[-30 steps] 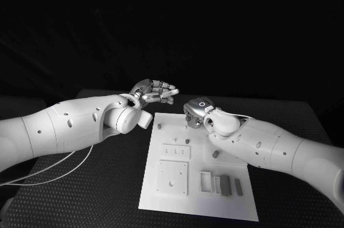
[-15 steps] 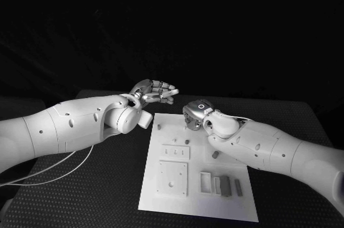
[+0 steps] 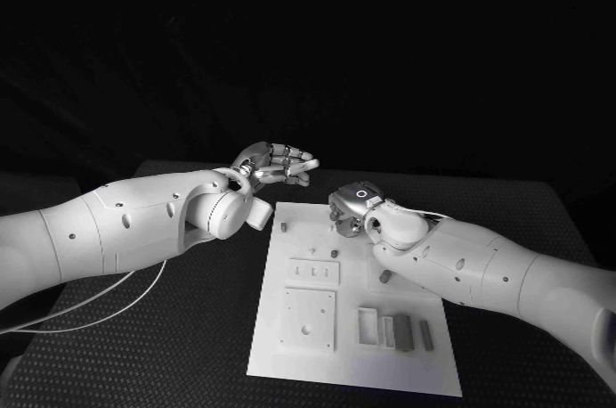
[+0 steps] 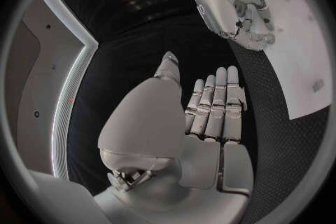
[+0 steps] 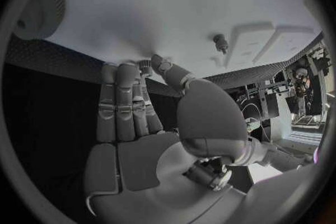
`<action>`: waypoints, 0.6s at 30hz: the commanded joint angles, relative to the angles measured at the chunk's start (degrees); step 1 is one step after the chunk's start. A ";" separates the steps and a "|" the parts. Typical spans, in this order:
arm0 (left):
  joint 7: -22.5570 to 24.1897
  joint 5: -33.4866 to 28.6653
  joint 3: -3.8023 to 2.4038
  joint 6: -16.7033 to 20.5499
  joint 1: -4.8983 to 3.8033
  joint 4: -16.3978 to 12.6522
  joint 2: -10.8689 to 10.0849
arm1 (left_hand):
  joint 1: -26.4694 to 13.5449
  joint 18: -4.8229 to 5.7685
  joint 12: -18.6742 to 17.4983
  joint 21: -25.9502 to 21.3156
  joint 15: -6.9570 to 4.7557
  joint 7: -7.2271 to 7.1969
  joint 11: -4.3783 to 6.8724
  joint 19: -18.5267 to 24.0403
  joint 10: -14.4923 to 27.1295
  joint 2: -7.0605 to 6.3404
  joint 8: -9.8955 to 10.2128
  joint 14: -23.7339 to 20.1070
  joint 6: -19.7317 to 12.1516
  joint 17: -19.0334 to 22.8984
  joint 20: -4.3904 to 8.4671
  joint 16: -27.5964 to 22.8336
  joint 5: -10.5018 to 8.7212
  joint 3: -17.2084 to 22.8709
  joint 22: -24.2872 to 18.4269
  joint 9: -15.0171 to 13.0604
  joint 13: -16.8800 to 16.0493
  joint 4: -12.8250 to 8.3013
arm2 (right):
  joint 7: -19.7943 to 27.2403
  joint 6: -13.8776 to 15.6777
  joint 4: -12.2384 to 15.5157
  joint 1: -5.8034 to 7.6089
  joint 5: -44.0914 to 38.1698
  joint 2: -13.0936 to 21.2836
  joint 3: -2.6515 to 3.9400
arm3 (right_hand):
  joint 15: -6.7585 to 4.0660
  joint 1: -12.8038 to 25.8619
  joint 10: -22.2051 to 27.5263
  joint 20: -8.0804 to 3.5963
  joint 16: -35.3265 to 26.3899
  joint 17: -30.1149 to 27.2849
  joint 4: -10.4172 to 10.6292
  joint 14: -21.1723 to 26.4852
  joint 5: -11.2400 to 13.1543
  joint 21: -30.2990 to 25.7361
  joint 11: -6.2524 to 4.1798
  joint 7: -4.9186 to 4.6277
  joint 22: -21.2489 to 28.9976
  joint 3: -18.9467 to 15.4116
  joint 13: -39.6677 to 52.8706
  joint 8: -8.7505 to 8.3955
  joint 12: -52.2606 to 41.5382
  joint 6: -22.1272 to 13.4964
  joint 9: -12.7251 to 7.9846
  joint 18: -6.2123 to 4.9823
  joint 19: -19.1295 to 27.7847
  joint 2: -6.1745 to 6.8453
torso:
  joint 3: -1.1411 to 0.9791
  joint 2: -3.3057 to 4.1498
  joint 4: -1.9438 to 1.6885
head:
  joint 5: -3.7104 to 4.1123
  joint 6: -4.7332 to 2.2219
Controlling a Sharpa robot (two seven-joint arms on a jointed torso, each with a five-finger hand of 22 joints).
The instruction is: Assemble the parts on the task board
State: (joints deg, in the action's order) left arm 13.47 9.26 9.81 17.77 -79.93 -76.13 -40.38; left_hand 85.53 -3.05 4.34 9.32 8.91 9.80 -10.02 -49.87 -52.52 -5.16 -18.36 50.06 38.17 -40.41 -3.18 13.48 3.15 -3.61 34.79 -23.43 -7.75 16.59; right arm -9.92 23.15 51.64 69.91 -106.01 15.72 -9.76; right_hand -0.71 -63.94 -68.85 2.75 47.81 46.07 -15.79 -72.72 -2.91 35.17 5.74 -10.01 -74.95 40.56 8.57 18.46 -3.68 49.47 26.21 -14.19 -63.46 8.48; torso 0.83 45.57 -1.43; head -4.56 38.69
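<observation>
White and flat, the task board (image 3: pixel 289 350) lies in the middle of the black table (image 3: pixel 154 354), its parts spread over it rather than gathered in one place. Two small pegs (image 3: pixel 335 253) stand or lie near its far end, another small piece (image 3: pixel 385 275) rests toward the right edge, and two grey bars (image 3: pixel 406 331) lie side by side at the near right corner, next to a slotted holder (image 3: pixel 369 326). A square plate (image 3: pixel 310 318) and a smaller block (image 3: pixel 314 272) with slots sit along the board's left half.

The right hand (image 3: pixel 349 205) hangs low over the board's far end, fingers straight and close together in the right wrist view, fingertips (image 5: pixel 126 75) at or just above the white surface; a small peg is between its thumb and fingertips. Another small peg (image 5: pixel 221 43) stands just beyond its thumb. The left hand (image 3: pixel 273 164) is raised off the board's far left corner, palm flat and fingers extended, holding nothing.

Judged from this layout, assembly looks barely begun: the bars lie loose, the holder's slots appear unfilled, and a small peg is in the right hand's fingers. Whether any peg is already seated in its hole cannot be told. Most of the work seems to remain, starting with the peg in the right hand.
</observation>
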 commanded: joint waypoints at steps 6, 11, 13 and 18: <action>0.67 -0.12 -0.06 0.25 -0.09 -0.01 -0.16 | 0.18 -0.56 0.10 -0.15 0.17 -0.07 0.01 -0.19 -0.43 0.23 -0.12 0.18 0.30 0.11 -0.12 0.20 -0.21 -0.35 0.07 -0.05 0.14 0.15 | 0.45 1.32 0.61 0.11 1.49 0.64 0.01 | 1.43 -0.09 4.54 0.33 0.56 -0.12 1.30 0.53 0.04 0.55 1.50 -0.24 -1.28 0.38 -1.45 -1.44 0.07 -2.96 -0.74 -0.81 0.82 2.52 | -0.04 -0.04 0.06 | 0.01 -0.14; 0.73 -0.13 -0.06 0.37 -0.09 -0.03 -0.53 | 0.17 -0.55 0.08 -0.16 0.17 -0.09 0.00 -0.18 -0.41 0.21 -0.10 0.17 0.27 0.12 -0.12 0.20 -0.21 -0.36 0.07 -0.04 0.17 0.15 | 0.06 3.44 2.19 0.53 1.49 1.99 0.03 | 1.60 -0.28 5.10 0.37 0.74 -0.12 1.65 0.67 0.04 0.66 1.68 -0.25 -1.29 0.49 -1.74 -1.49 -0.02 -3.21 -0.81 -0.81 0.92 3.05 | -0.09 -0.05 0.14 | 0.06 -0.32; 0.77 -0.14 -0.06 0.43 -0.09 -0.06 -0.80 | 0.18 -0.55 0.08 -0.17 0.18 -0.10 -0.01 -0.18 -0.41 0.20 -0.10 0.16 0.26 0.13 -0.13 0.19 -0.21 -0.36 0.07 -0.04 0.19 0.15 | 0.04 4.32 3.52 1.12 1.55 3.03 0.05 | 1.60 -0.45 5.14 0.35 0.86 -0.09 1.73 0.63 0.04 0.75 1.68 -0.22 -1.30 0.56 -1.80 -1.44 -0.09 -3.18 -0.81 -0.81 0.89 3.18 | -0.12 -0.08 0.24 | 0.11 -0.55; 1.01 -0.15 -0.06 0.27 -0.09 0.31 -1.18 | 0.18 -0.55 0.07 -0.18 0.18 -0.15 0.00 -0.17 -0.41 0.18 -0.09 0.15 0.25 0.14 -0.13 0.19 -0.21 -0.36 0.07 -0.03 0.22 0.15 | 0.66 6.00 7.26 2.79 3.08 6.12 0.43 | 1.48 -0.87 4.84 0.22 1.43 0.03 2.01 0.24 0.05 1.19 1.55 -0.12 -1.36 0.64 -1.89 -0.95 -0.37 -2.50 -0.66 -0.81 0.59 3.37 | -0.15 -0.18 0.45 | 0.46 -1.13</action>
State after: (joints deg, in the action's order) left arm 13.54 9.24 9.81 17.92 -79.93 -75.87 -41.57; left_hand 85.53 -2.96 4.34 9.32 8.91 9.80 -10.02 -49.87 -52.52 -5.16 -18.36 50.06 38.17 -40.36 -3.18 13.48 3.15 -3.76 34.78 -23.43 -7.58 16.74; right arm -9.81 26.41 58.16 72.42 -104.11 21.38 -9.40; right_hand 0.69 -64.87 -64.26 3.19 49.14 45.98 -14.14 -72.21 -2.90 36.21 7.37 -10.20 -74.97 41.12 6.73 17.30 -3.77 46.75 25.48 -13.78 -63.03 11.48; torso 0.72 45.47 -1.14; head -4.30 37.88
